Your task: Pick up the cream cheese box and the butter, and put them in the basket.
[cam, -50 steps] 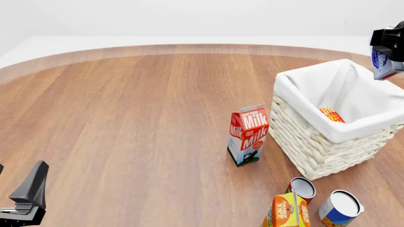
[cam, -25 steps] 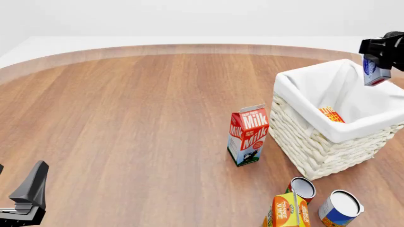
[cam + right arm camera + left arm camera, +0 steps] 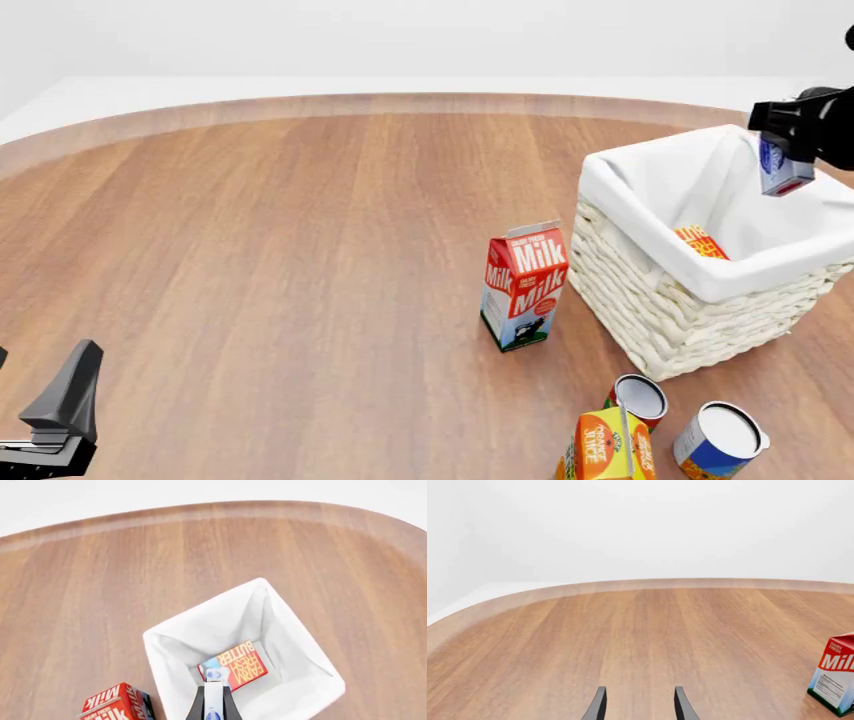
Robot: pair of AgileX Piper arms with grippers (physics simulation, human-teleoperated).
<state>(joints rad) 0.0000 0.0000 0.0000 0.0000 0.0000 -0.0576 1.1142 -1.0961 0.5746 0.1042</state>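
Front view: my right hand (image 3: 790,150), gripping the cream cheese box (image 3: 781,165), has moved in over the basket (image 3: 667,310); butter (image 3: 699,242) already inside. Release next. Left hand (image 3: 637,707) open, idle.

Butter (image 3: 699,242) mostly hidden behind basket (image 3: 694,310) lining, below right gripper (image 3: 787,150). Milk carton (image 3: 835,680) cropped by left wrist frame edge; juice carton (image 3: 607,448) cropped by front frame's bottom edge.

White wicker basket (image 3: 694,320), white cloth lining; red butter (image 3: 235,666), white lettering; red-white milk carton (image 3: 523,290).
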